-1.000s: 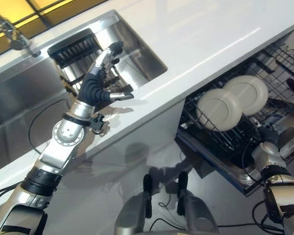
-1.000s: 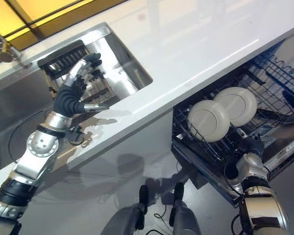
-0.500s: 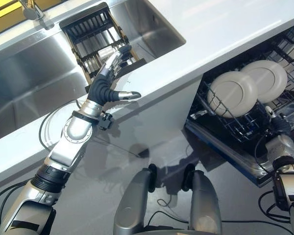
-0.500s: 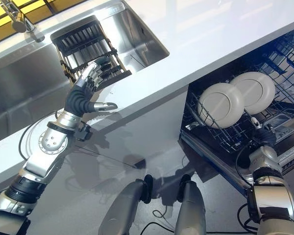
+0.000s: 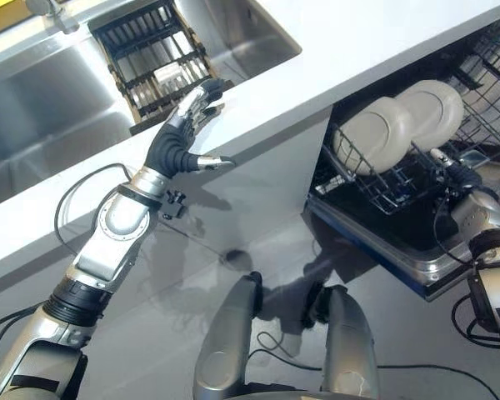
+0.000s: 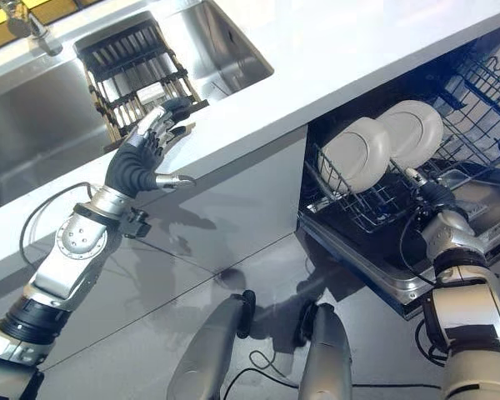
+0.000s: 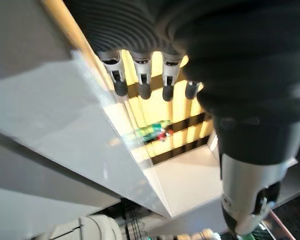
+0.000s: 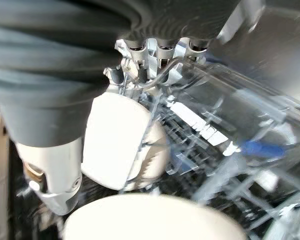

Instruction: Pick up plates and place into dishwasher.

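Observation:
Two cream plates [image 5: 375, 133] [image 5: 429, 112] stand upright side by side in the pulled-out dishwasher rack [image 5: 383, 196]. My right hand [image 5: 454, 175] hovers just beside the rack's front right, below the plates. Its fingers [image 8: 162, 47] are straight and hold nothing; the plates [image 8: 120, 145] lie just past them in the right wrist view. My left hand [image 5: 183, 137] is raised over the white counter's front edge, open, fingers [image 7: 140, 87] spread towards the black dish rack [image 5: 150, 58] in the sink.
The steel sink [image 5: 33, 125] is set into the white counter [image 5: 358, 33], with a faucet [image 6: 21, 21] at the back. The open dishwasher with its blue-wire rack [image 6: 483, 92] sits under the counter on the right. Grey floor lies below.
The camera has shifted, so the whole scene sits differently. My left hand has drawn back a little from the sink rack to the counter's edge. The right hand stays by the plates.

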You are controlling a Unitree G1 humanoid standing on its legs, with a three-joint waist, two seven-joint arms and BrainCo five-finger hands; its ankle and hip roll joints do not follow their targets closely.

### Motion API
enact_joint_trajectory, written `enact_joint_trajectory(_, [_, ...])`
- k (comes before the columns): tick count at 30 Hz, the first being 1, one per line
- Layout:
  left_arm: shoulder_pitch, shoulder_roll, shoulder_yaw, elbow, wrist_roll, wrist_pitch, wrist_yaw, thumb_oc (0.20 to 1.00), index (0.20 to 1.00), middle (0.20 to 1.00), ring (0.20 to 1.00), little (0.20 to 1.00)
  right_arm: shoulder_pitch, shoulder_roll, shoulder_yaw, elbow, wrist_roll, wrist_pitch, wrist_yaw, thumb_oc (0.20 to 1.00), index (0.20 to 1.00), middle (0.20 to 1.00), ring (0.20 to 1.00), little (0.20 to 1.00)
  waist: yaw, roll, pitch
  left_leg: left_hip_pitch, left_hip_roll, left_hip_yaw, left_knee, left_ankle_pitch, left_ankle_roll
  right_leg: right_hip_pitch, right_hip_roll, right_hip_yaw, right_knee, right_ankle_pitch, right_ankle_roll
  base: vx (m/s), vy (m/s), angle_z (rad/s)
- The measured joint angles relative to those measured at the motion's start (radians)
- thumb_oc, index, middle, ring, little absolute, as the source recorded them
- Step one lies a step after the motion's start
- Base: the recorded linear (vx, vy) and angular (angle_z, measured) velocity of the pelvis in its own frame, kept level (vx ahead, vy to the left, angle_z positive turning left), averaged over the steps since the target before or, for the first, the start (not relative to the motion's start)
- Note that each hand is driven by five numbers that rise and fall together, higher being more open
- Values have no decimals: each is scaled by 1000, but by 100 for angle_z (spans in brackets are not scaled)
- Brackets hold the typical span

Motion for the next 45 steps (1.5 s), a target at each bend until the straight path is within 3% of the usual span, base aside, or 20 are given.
enact_joint_trajectory(7, [-9,28,-1,0,-39,-2,-7,1000,1000,1000,1000,1000,-49,-11,32,0,60,7,-1,1000,1000,1000,1000,1000,36,2,1,20,-5,-35,-67,41,-41,36,-5,-48,-45,8,-2,7,-58,15])
enact_joint_trajectory(14, [-8,70,-1,8,-84,-62,-56,1000,1000,1000,1000,1000,-63,-10,30,-12,220,-47,21,1000,1000,1000,1000,1000,56,2,1,38,-9,-36,-97,46,-39,56,-5,-57,-73,11,2,-5,-23,4])
enact_joint_trajectory(17, [-13,70,-2,32,-86,-66,-82,1000,1000,1000,1000,1000,-63,3,25,-15,223,-62,48,1000,1000,1000,1000,1000,51,2,1,50,-8,-35,-96,46,-39,69,-5,-57,-78,13,4,0,0,0])
enact_joint_trajectory(21, [-18,69,-3,33,-86,-66,-91,1000,1000,1000,1000,1000,-70,-3,-12,-99,182,-130,81,1000,1000,1000,1000,1000,50,2,1,66,-7,-34,-101,44,-29,84,-3,-54,-84,11,2,-8,38,0])
enact_joint_trajectory(26, [-19,50,-6,23,-81,-68,-75,1000,1000,1000,1000,1000,17,-5,-64,-188,30,-167,-57,1000,1000,1000,1000,1000,31,-13,0,70,11,1,-121,58,-11,87,2,-37,-106,20,17,-30,104,5])
enact_joint_trajectory(30, [-5,23,-1,-2,-60,-70,-25,1000,1000,1000,1000,1000,277,45,-140,-371,-95,-197,-224,1000,1000,1000,1000,1000,9,-46,4,94,25,56,-132,51,6,92,35,41,-130,39,36,1,135,-15])
enact_joint_trajectory(35, [19,-34,7,-17,8,-93,24,1000,1000,1000,1000,1000,569,147,-229,-545,-304,-261,-448,1000,1000,1000,1000,1000,-72,-73,10,139,33,98,-107,7,33,141,47,81,-152,53,70,12,108,-24])
enact_joint_trajectory(40, [40,-54,39,-21,47,-110,44,1000,1000,1000,1000,1000,717,196,-321,-553,-381,-332,-579,1000,1000,1000,1000,1000,-130,-115,11,157,37,135,-93,-11,46,144,48,119,-149,53,77,1,84,-18])
enact_joint_trajectory(45, [54,-78,33,-21,68,-114,53,1000,1000,1000,1000,1000,740,225,-364,-517,-391,-403,-701,1000,1000,1000,1000,1000,-170,-127,12,171,42,148,-86,-15,49,150,52,137,-142,51,82,-11,27,-9])
